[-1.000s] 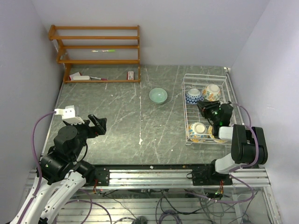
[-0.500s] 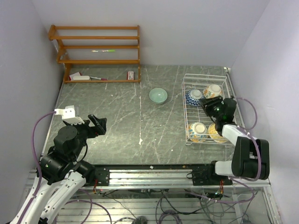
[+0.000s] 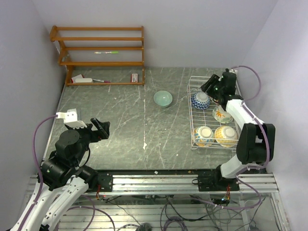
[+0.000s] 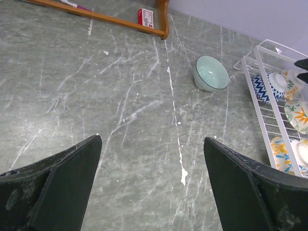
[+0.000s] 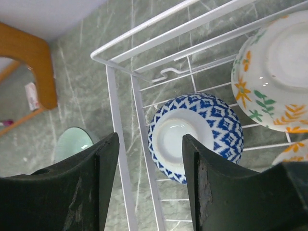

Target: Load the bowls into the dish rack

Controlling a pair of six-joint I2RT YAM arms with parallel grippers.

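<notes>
Moved: right gripper (image 3: 212,88) swings from mid-rack to the far end of the dish rack (image 3: 190,120), leaving the orange floral bowl (image 3: 222,114) inside | fingers: right spread and empty, left gripper (image 4: 151,159) likewise | remaining: pale green bowl (image 3: 162,98) upright on the table (image 3: 120,115), left of the rack | advice: clear the rack wall, then pinch the bowl's rim.

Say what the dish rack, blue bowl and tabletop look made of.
The dish rack looks like coated metal wire: thin white rods. The blue bowl looks glazed ceramic: shiny white foot. The tabletop is veined grey-green stone or a laminate imitation.
</notes>
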